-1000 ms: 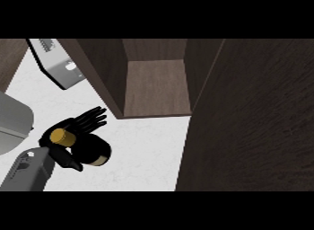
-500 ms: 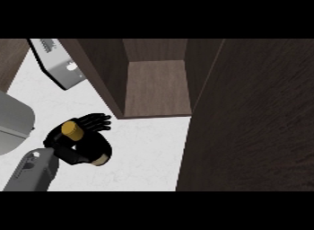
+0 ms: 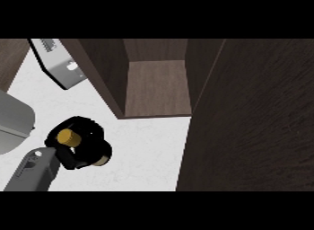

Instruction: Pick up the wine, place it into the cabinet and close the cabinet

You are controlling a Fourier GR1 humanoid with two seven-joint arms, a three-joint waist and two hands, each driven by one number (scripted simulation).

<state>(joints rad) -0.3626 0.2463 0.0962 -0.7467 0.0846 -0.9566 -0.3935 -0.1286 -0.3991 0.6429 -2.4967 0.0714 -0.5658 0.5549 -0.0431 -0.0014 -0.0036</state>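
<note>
I'm curling the left robot hand (image 3: 77, 150) around the wine bottle (image 3: 69, 137), near-left on the table (image 3: 146, 148). I'm judging it should lift upright before heading for the open cabinet (image 3: 156, 90).

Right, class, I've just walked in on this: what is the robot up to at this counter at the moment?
The robot's left hand is curled round a dark wine bottle with a gold cap, on or just above the white counter. The dark wooden cabinet ahead stands open with nothing visible inside it, its door swung out on the right. The bottle is not yet in the cabinet. The right hand is out of view.
</note>
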